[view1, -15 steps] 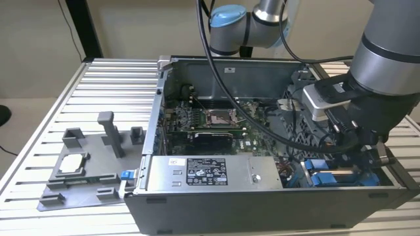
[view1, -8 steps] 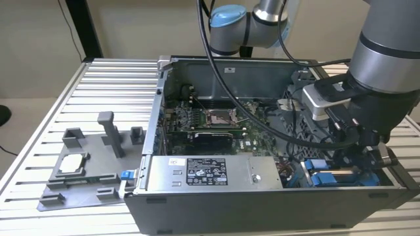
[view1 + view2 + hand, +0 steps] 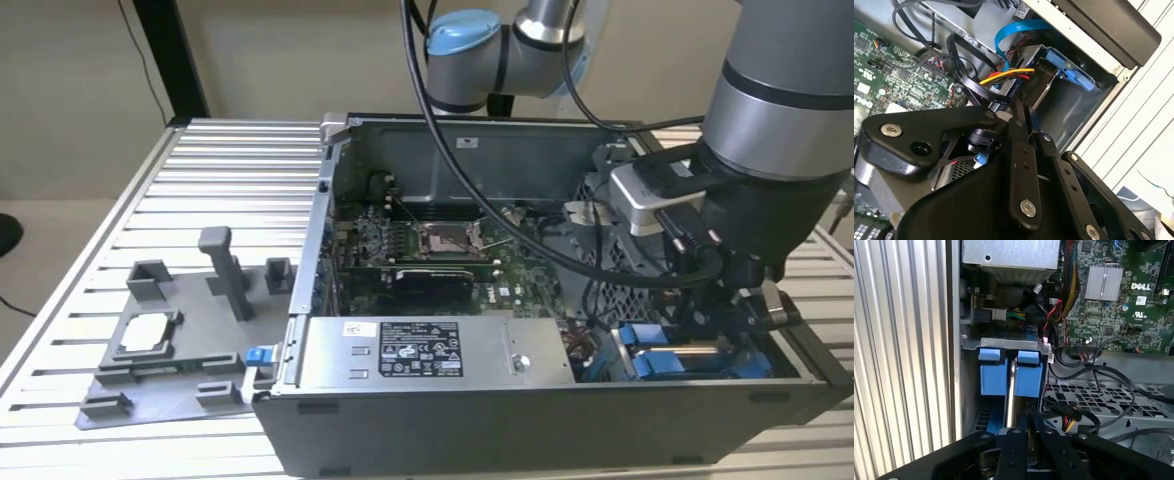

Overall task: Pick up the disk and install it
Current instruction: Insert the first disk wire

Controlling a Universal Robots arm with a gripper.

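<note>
Gripper [image 3: 1021, 424] at disk [image 3: 994, 380] in corner bay [image 3: 1004, 343]; case wall [image 3: 954, 340] close beside.

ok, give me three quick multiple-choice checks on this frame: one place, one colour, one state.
1. Where is the end effector?
A) over the grey fixture
B) at the drive bay
C) above the power supply

2. What colour are the brackets in that bay?
A) blue
B) red
C) green

3. What state is the computer case in?
A) shut, panel on
B) down on the floor
C) open, motherboard exposed

Answers:
1 B, the first wrist view looks past it straight into the bay.
2 A, both brackets there are blue.
3 C, the exterior view looks straight onto the motherboard.
</note>
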